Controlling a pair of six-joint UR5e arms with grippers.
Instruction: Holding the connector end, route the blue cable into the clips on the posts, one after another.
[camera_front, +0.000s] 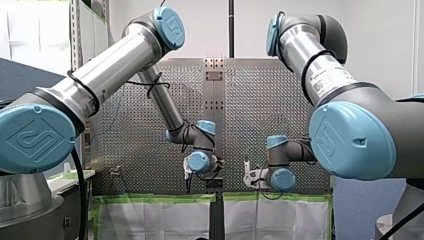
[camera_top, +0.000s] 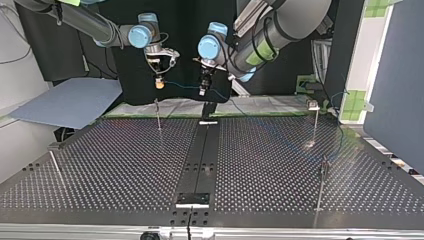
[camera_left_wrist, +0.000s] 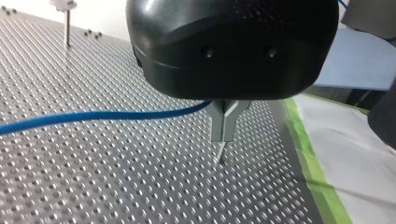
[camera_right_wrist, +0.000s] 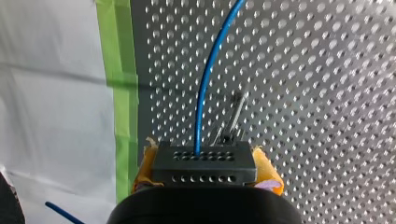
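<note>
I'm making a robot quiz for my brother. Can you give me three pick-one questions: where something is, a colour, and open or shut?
1. Where is the connector? A on the table; B in my right gripper; C on a post.
2. The cable is: A red; B blue; C yellow.
3. My left gripper is: A wide open; B shut on the cable; C missing.
Answers: B, yellow pads clamp it; B, blue in both wrist views; B, its fingers meet at the cable.
</note>
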